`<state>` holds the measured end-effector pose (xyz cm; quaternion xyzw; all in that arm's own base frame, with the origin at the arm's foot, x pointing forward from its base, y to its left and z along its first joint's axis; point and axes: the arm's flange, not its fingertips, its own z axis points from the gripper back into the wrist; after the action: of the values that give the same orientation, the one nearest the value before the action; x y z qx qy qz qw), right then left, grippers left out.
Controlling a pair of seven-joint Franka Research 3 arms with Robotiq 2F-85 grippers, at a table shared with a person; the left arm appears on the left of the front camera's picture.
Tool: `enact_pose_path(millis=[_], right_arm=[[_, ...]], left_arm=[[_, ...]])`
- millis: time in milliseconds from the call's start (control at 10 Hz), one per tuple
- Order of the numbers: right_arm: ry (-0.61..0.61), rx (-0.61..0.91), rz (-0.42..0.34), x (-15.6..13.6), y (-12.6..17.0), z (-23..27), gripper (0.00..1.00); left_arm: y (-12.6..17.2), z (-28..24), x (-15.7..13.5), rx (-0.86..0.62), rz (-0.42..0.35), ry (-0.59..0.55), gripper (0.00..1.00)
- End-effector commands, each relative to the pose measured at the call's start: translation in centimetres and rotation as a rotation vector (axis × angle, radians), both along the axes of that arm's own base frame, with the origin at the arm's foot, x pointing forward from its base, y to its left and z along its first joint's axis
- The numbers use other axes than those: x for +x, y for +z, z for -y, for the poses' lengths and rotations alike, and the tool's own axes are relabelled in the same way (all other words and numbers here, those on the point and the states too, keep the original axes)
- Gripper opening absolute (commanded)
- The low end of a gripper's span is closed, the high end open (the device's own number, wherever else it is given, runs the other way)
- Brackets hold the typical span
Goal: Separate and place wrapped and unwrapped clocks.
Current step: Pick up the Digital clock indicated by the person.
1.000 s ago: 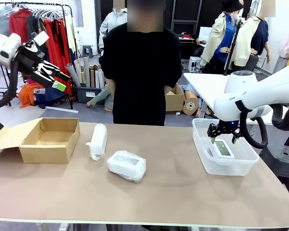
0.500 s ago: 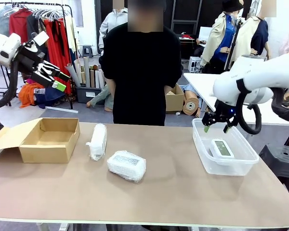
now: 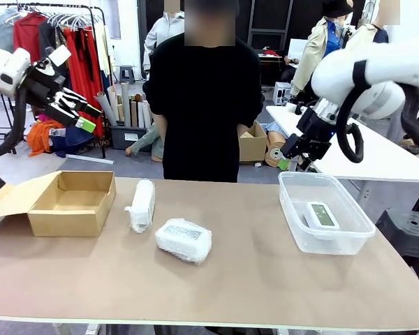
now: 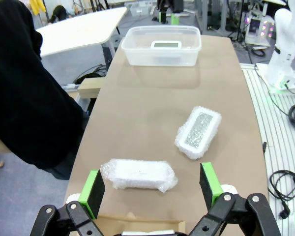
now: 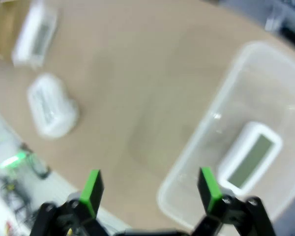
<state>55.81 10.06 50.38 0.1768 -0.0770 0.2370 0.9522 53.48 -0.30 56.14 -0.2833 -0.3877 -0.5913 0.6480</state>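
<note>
Two bubble-wrapped clocks lie on the brown table: one near the cardboard box, the other at the table's middle. The bare white clock with its grey-green screen lies inside the clear plastic tub at the right. My right gripper hangs open and empty above the tub's far left corner. High over the far left, my left gripper is open and empty too.
An open cardboard box sits at the table's left end. A person in black stands at the far edge, hands behind the back. A white table and clothes racks stand beyond.
My right gripper has risen out of the tub and drawn up and back to the left, leaving the bare clock lying in it. The left arm has not moved.
</note>
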Motion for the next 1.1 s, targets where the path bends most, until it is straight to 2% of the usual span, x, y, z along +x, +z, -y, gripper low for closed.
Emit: enact_pose_path(millis=[0, 100, 200, 300, 400, 500, 700, 800, 1000], right_arm=[[0.299, 0.076, -0.061, 0.0, 0.3, 2.1, 1.00], [0.407, 0.161, -0.052, -0.1, 0.5, 2.3, 1.00], [0.569, 0.229, -0.001, -0.7, 0.4, 2.3, 1.00], [0.657, 0.262, 0.074, -1.1, 0.7, 2.3, 1.00], [0.716, 0.344, 0.182, -1.7, 1.5, 2.1, 1.00], [0.748, 0.364, 0.264, -2.2, 1.9, 2.1, 1.00], [0.702, 0.297, 0.399, -3.8, 2.3, 1.4, 1.00], [0.721, 0.306, 0.259, -1.7, 2.4, 1.5, 1.00], [0.721, 0.306, 0.259, -1.7, 2.4, 1.5, 1.00]], left_arm=[[0.2, 0.1, -0.1, -0.002, 0.005, 0.003, 1.00], [0.2, 0.1, -0.1, -0.002, 0.005, 0.003, 1.00], [0.2, 0.1, -0.1, -0.002, 0.005, 0.003, 1.00], [0.2, 0.1, -0.1, -0.002, 0.005, 0.003, 1.00], [0.2, 0.1, -0.1, -0.002, 0.005, 0.003, 1.00], [0.2, 0.1, -0.1, -0.002, 0.005, 0.003, 1.00], [0.2, 0.1, -0.1, -0.002, 0.005, 0.003, 1.00], [0.2, 0.1, -0.1, -0.002, 0.005, 0.003, 1.00], [0.2, 0.1, -0.1, -0.002, 0.005, 0.003, 1.00]])
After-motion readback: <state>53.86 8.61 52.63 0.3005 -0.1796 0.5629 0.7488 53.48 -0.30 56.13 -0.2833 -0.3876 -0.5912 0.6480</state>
